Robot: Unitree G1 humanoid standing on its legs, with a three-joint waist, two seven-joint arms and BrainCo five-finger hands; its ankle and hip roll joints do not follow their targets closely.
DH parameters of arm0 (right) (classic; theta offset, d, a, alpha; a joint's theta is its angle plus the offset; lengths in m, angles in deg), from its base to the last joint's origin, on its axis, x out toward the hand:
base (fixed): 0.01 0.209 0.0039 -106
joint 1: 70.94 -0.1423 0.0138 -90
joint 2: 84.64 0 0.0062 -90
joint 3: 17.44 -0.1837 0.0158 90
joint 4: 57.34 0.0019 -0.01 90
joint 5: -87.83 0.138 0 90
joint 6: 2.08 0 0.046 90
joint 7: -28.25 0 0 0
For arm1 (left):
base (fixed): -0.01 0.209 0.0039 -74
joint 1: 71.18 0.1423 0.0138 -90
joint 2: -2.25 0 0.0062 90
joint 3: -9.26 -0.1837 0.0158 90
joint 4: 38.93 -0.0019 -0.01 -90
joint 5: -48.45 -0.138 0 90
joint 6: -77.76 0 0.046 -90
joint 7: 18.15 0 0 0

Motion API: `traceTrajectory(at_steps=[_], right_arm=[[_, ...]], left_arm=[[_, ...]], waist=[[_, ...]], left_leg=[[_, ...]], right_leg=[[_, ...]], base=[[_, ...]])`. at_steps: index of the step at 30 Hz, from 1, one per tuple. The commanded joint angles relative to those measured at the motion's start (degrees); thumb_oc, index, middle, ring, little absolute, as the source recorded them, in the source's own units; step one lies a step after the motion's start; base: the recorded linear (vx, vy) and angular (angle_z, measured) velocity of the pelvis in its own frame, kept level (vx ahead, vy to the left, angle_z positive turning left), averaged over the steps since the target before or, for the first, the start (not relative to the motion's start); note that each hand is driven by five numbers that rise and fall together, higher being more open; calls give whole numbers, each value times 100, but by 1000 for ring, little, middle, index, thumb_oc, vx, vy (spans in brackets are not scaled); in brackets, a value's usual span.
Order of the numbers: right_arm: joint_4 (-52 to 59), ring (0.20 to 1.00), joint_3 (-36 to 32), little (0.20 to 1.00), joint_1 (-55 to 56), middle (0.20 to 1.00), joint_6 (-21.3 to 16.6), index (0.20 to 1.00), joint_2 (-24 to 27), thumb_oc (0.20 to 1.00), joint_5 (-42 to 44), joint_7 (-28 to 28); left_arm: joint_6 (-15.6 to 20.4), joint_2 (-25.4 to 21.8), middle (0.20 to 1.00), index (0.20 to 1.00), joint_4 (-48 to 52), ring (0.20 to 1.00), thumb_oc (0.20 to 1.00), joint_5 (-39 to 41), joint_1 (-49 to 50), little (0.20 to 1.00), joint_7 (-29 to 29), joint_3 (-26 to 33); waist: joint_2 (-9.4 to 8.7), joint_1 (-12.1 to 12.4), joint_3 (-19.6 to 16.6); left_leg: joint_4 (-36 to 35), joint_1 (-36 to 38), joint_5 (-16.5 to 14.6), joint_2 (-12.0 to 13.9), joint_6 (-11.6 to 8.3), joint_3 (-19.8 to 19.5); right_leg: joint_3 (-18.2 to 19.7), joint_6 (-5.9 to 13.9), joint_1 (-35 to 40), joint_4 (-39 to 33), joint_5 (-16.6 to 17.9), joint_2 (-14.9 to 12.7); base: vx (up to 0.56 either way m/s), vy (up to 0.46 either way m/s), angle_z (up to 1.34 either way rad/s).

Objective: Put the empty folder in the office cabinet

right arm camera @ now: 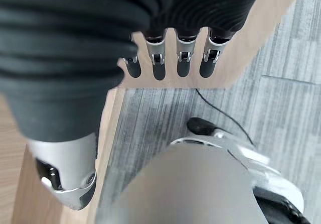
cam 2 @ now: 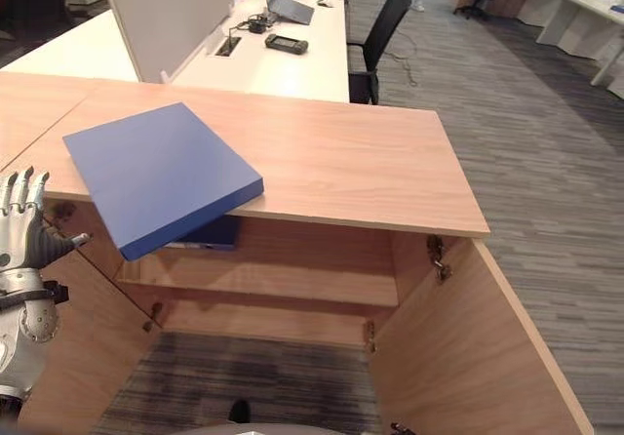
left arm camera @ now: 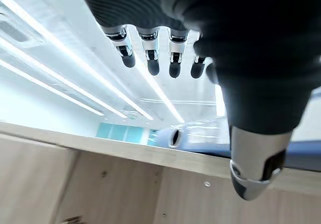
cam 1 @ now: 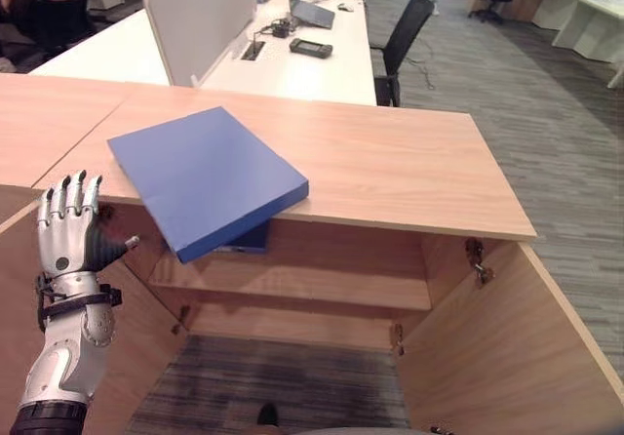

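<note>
At the lower left of the head views the left hand (cam 1: 70, 235) stands upright with straight, spread fingers, holding nothing, just left of the open cabinet (cam 1: 322, 289). The blue folder (cam 1: 205, 177) lies left of centre on the cabinet top, its near corner overhanging the front edge above the shelf (cam 1: 331, 284). The right hand (right arm camera: 165, 58) shows in its wrist view, fingers straight and empty.

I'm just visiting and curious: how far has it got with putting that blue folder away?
Done: both cabinet doors stand open. In hand: nothing; the left hand is open beside the cabinet, the right hand open too. Left: the blue folder lies on the cabinet top, overhanging its edge, not yet shelved.
</note>
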Motion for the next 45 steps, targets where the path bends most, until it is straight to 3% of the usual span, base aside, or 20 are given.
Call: traceTrajectory(at_steps=[1,18,39,40,41,42,43,45], right_arm=[[-219,1000,111,1000,-382,1000,-140,1000,-47,1000,-229,-10],[-216,1000,121,1000,-323,1000,-178,1000,13,1000,-268,31],[-244,1000,150,1000,-300,1000,-168,1000,45,1000,-315,1],[-249,1000,155,1000,-300,1000,-167,1000,47,1000,-311,2],[-251,1000,151,1000,-299,1000,-168,1000,50,1000,-313,5],[-253,1000,157,1000,-306,1000,-169,1000,50,1000,-311,3],[-251,1000,156,1000,-300,1000,-166,1000,48,1000,-314,-7],[-259,1000,155,1000,-306,1000,-160,1000,56,1000,-319,-12]], left_arm=[[47,-346,1000,1000,150,1000,1000,-498,-408,1000,53,17],[237,-717,1000,1000,142,1000,1000,-981,-846,1000,-232,-905],[628,-611,1000,1000,257,1000,1000,-968,-1523,1000,-570,-2047],[648,-624,947,947,248,947,947,-970,-1543,947,-595,-2097],[689,-637,507,507,249,507,507,-969,-1578,507,-632,-2179],[731,-620,282,282,240,282,282,-937,-1610,282,-674,-2266],[764,-599,200,200,211,200,200,-909,-1633,200,-712,-2357],[767,-558,200,200,144,200,200,-879,-1657,200,-737,-2435]], waist=[[-80,23,137],[-82,-99,95],[-73,-212,51],[-71,-216,50],[-71,-214,48],[-69,-219,44],[-70,-222,45],[-69,-237,46]], left_leg=[[67,375,-916,-395,152,56],[67,430,-977,-409,170,126],[67,498,-1019,-416,189,153],[67,500,-1021,-417,190,153],[67,503,-1024,-420,194,151],[67,506,-1024,-420,195,152],[67,512,-1027,-422,198,154],[67,517,-1028,-426,199,161]], right_leg=[[21,78,-226,44,223,372],[102,95,-248,44,250,380],[139,99,-230,44,240,387],[138,98,-227,44,241,387],[143,98,-224,44,241,388],[142,96,-224,44,241,387],[142,95,-220,44,242,387],[139,96,-224,44,250,381]], base=[[0,0,0],[1,0,0],[1,1,-1],[0,0,0],[0,0,0],[0,0,0],[0,0,0],[0,0,0]])
